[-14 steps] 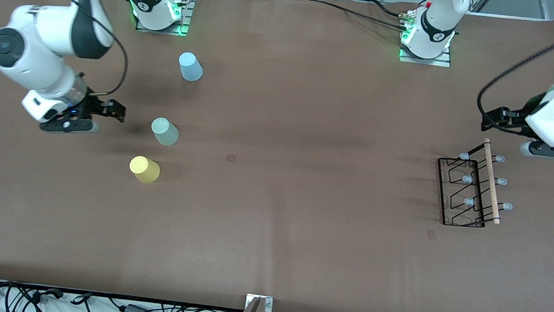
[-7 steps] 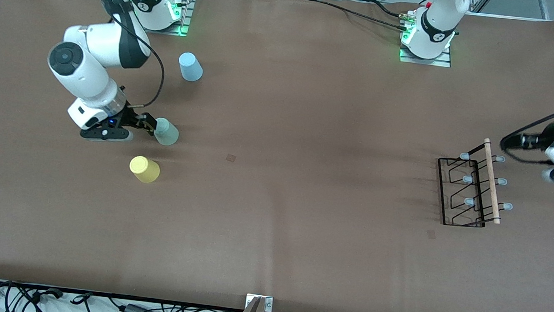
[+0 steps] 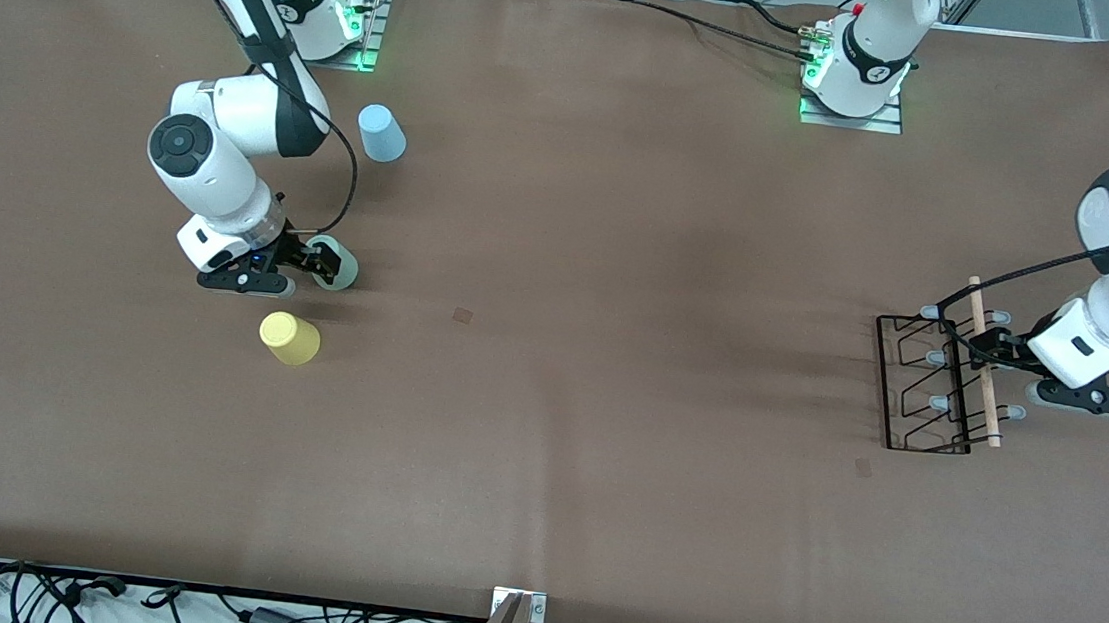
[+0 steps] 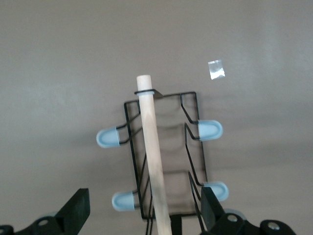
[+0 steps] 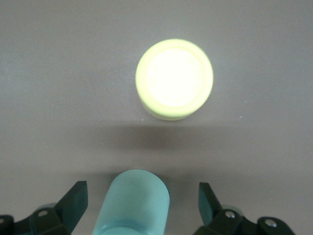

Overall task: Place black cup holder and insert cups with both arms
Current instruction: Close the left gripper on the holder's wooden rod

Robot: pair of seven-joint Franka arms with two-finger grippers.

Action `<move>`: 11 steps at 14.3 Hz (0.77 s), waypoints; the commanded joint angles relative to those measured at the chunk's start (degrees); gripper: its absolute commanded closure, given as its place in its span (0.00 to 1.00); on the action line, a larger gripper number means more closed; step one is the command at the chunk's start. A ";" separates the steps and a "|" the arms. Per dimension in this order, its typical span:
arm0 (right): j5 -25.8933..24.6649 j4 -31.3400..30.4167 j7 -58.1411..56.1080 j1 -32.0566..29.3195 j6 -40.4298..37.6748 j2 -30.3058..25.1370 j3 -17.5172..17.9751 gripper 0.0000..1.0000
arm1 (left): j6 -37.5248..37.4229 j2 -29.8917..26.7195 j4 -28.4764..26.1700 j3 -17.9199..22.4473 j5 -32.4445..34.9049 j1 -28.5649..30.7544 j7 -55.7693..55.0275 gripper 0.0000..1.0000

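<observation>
The black cup holder (image 3: 991, 420) lies near the left arm's end of the table, its wooden rod (image 4: 151, 147) on top and its pale-blue pegs (image 4: 108, 138) sticking out. My left gripper (image 3: 991, 352) is open over the holder; in the left wrist view (image 4: 143, 215) its fingers stand on either side of the rod, apart from it. My right gripper (image 3: 318, 266) is open with the mint-green cup (image 3: 335, 270) between its fingers, not touching it in the right wrist view (image 5: 142, 205). The yellow cup (image 3: 289, 339) stands nearer the front camera than the mint-green cup (image 5: 137, 200). The light blue cup (image 3: 381, 133) stands nearer the right arm's base.
The table is covered in brown paper (image 3: 554, 432). Small tape patches lie on it (image 3: 462, 314), one near the holder (image 4: 215, 69). The arm bases (image 3: 319, 20) stand along the back edge. Cables lie along the front edge (image 3: 287, 619).
My right arm moved toward the mint-green cup and its open fingers now straddle it. My left arm came in from the table's end and lowered its gripper over the holder's rod.
</observation>
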 commanded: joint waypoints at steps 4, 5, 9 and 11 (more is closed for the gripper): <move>0.13 -3.62 4.55 3.19 3.97 0.43 -0.31 0.00 | 8.73 -1.68 -6.06 -0.70 0.29 0.79 0.64 0.07; 0.13 -3.70 4.65 3.11 3.97 0.43 -0.31 0.00 | 8.82 -1.42 -6.24 -0.70 0.20 0.79 0.63 0.10; 0.13 -4.40 4.74 3.11 3.97 0.43 -0.31 0.00 | 9.08 -0.02 -6.15 -0.70 -4.09 0.79 0.37 0.26; 0.13 -5.11 4.82 2.93 4.32 0.34 -0.40 0.00 | 8.91 0.07 -5.80 -0.79 -4.81 0.70 0.46 0.40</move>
